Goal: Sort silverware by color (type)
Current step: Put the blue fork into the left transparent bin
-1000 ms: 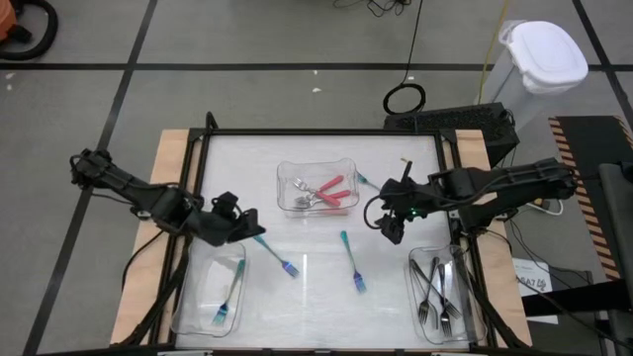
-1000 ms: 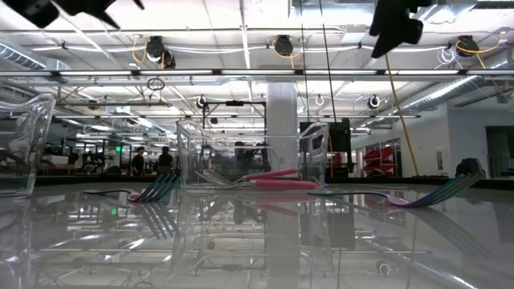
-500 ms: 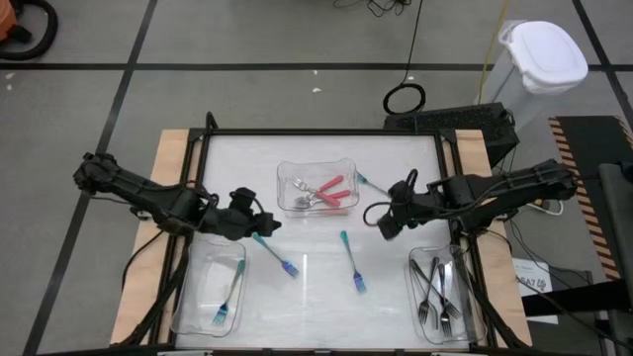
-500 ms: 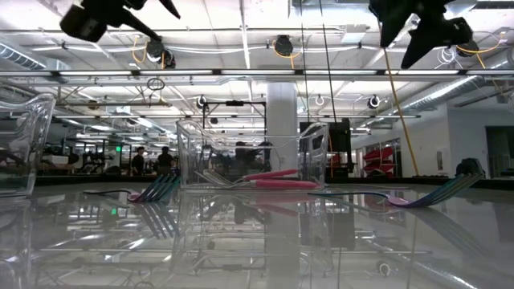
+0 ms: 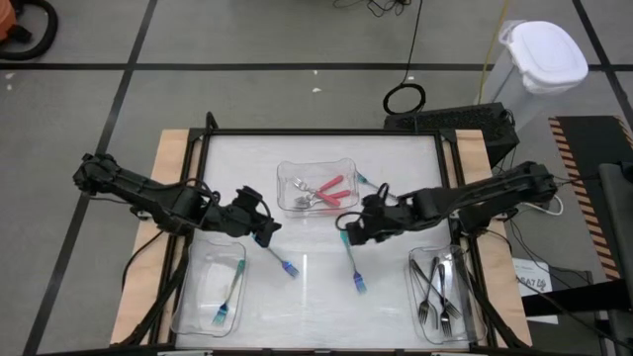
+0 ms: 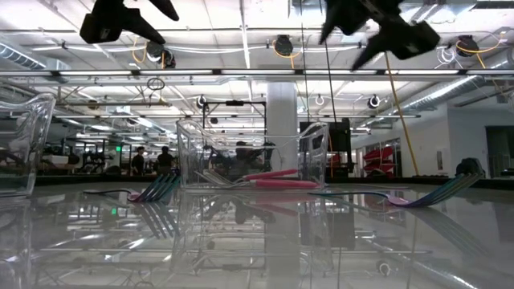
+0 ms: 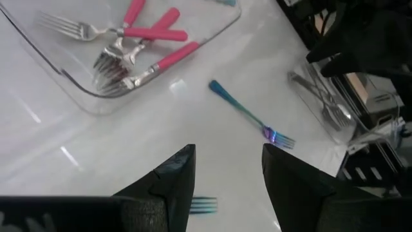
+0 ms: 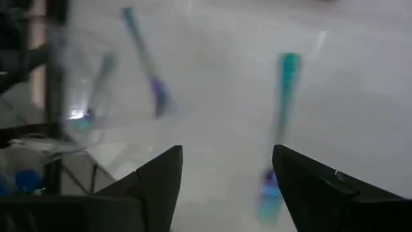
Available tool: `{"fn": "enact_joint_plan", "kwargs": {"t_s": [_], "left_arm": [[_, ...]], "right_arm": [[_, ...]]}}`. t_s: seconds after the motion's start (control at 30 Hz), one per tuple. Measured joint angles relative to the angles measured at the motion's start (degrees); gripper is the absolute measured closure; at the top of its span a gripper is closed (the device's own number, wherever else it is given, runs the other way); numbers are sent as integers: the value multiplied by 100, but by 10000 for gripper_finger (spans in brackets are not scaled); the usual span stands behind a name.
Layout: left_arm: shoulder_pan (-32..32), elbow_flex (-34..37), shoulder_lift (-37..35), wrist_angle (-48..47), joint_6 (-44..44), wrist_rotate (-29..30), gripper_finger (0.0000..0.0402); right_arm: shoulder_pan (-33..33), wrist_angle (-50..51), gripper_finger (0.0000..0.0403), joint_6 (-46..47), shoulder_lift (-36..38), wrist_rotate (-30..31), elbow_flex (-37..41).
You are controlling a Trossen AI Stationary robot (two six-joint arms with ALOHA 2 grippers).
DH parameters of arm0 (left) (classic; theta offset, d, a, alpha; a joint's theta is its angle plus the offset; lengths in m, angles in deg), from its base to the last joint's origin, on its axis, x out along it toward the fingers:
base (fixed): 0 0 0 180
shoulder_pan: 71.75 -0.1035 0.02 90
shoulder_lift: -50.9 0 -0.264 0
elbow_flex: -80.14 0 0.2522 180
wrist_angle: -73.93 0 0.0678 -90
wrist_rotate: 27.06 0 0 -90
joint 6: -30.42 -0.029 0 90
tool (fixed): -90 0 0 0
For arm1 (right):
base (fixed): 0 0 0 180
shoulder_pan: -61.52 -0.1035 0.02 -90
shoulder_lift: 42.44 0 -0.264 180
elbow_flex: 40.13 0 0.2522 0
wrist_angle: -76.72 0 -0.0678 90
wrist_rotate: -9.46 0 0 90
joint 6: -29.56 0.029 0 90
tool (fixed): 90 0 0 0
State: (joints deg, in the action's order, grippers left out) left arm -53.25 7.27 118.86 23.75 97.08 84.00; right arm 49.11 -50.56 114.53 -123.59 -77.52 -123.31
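White table (image 5: 396,287): right pincer (image 5: 348,229) has moved over teal fork (image 5: 352,263).

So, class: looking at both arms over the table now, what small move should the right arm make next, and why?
Probably lower the right tool onto the teal fork just below it. Its jaws are open and empty, it hovers over that fork's handle end, and the fork lies loose on the table, outside any tray. The left tool, also open, hovers by the other loose teal fork.
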Motion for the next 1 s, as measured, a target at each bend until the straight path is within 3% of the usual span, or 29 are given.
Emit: {"fn": "enact_joint_plan", "kwargs": {"t_s": [0.33,0.5,0.8,1.0], "left_arm": [[3,0,0,-2,-264,-251,223],[39,0,0,33,-117,-302,223],[185,0,0,441,252,-718,223],[519,0,0,454,502,-292,223]], "right_arm": [[-402,1876,185,-601,-1231,307,-1338],[-407,1835,186,-868,-1532,757,-1339],[-417,1832,186,-1269,-1864,669,-1341],[-419,1832,186,-1370,-1876,590,-1341]]}}
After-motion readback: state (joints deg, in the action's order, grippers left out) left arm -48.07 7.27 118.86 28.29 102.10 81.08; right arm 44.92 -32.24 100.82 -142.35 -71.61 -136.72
